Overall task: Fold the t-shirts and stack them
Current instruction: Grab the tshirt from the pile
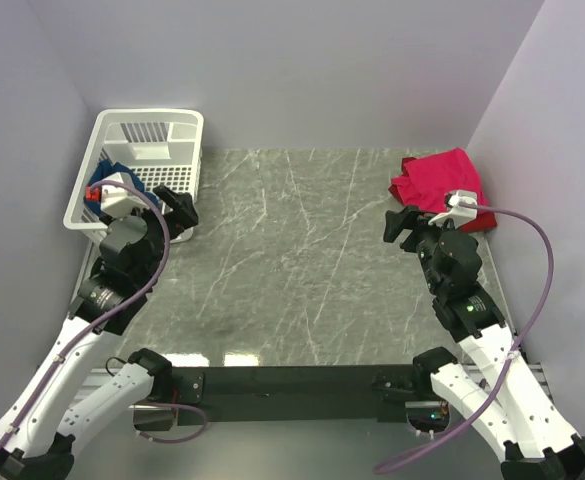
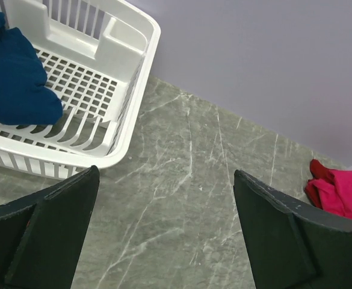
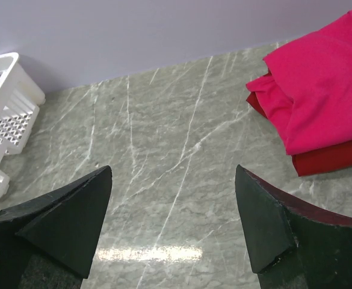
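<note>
A navy blue t-shirt (image 2: 10, 75) lies crumpled inside the white slotted basket (image 2: 124, 90) at the table's far left; in the top view that navy shirt (image 1: 107, 178) is partly hidden by my left arm. Two folded t-shirts sit stacked at the far right: a pinkish-red one (image 3: 320, 90) on a darker red one (image 3: 332, 158), the stack (image 1: 440, 183) partly hidden behind my right wrist. My left gripper (image 2: 166, 198) hangs open over bare table beside the basket. My right gripper (image 3: 172, 198) is open above bare table just left of the stack. Neither holds anything.
The grey marble tabletop (image 1: 302, 260) runs between the basket (image 1: 142, 150) and the red stack. Lavender walls close in the back and both sides. A black rail (image 1: 292, 382) with the arm bases runs along the near edge.
</note>
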Motion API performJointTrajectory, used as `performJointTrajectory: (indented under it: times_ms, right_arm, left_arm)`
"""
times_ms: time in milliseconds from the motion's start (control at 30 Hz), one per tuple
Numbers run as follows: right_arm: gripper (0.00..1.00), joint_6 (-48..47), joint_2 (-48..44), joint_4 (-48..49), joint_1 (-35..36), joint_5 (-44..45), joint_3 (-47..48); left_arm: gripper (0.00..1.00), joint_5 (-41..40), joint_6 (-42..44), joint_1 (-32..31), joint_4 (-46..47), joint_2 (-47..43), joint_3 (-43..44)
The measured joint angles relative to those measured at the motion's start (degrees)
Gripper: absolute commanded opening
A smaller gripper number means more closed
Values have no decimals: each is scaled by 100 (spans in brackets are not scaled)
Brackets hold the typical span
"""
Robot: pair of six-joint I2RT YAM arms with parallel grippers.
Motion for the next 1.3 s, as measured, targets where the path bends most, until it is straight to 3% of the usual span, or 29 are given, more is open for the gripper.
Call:
performJointTrajectory:
  times_ms: [500, 567, 833, 1000, 1100, 1167, 1300]
  right_arm:
    - [89, 2, -11, -31, 0, 98, 0]
    - [89, 4, -4, -28, 0, 74, 0]
    - [89, 2, 96, 15, 0, -63, -2]
    - [89, 4, 111, 55, 0, -173, -11]
    - [89, 13, 140, 127, 0, -295, -13]
    - [89, 28, 181, 168, 0, -363, -13]
    - [89, 48, 310, 216, 0, -529, -13]
  left_arm:
    - [99, -404, 7, 31, -57, 671, 310]
    - [91, -389, 37, 304, -116, 1069, 682]
    - [93, 192, 81, 2284, -107, 3047, 2044]
    - [95, 310, 79, 2931, -262, 4249, 2632]
    - [90, 284, 79, 3252, -417, 4896, 2929]
    - [85, 212, 90, 3370, -470, 5298, 3167]
    - [88, 0, 120, 3410, -640, 6177, 3683]
